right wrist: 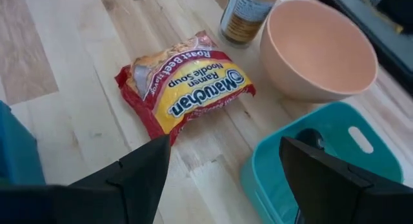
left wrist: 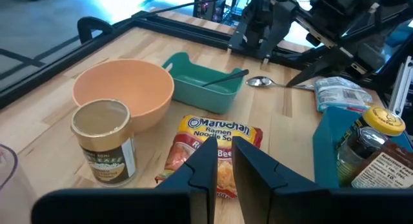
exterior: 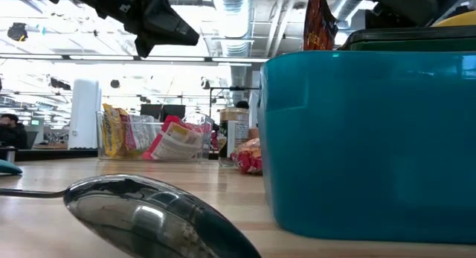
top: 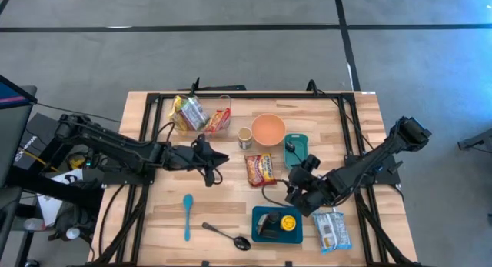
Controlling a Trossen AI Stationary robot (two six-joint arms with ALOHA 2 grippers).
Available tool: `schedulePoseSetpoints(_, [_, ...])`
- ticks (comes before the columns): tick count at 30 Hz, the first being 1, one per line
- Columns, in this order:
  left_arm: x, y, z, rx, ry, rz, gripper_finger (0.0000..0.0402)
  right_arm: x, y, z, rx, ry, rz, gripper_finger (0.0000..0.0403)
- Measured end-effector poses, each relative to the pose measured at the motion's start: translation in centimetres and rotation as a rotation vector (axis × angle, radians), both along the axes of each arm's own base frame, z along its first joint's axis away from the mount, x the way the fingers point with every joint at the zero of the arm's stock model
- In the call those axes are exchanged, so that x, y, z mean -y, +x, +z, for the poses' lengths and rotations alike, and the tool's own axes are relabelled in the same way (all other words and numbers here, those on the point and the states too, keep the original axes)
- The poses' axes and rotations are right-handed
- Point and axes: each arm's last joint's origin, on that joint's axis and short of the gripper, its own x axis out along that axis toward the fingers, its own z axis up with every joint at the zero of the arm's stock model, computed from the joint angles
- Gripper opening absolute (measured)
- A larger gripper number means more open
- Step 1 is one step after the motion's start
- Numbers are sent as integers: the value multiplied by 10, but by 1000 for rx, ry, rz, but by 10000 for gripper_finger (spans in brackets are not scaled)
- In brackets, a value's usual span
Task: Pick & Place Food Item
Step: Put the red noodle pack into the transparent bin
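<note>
The ramen pack [top: 260,168] lies flat just below the orange bowl [top: 268,129], and the right gripper [top: 297,191] hangs beside the pack with fingers wide apart, likely to grab it, while the left gripper [top: 221,158] waits nearly closed, holding nothing

Overhead camera straight down on table [top: 231,213]; low camera level, close behind spoon [exterior: 141,210]; both wrist cameras share noodle packet [left wrist: 216,150], six o'clock in left, eleven o'clock in right.
</note>
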Motion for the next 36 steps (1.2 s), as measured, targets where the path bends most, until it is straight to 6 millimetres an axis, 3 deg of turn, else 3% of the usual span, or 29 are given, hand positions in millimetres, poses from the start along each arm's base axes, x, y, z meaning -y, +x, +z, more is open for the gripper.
schedulePoseSetpoints(17, [1,5,-7,-14,7,10,39,41,10,-6,-169,157,-123,286])
schedulePoseSetpoints(36, [1,5,-7,-12,9,15,34,29,29,0,-56,263,65,285])
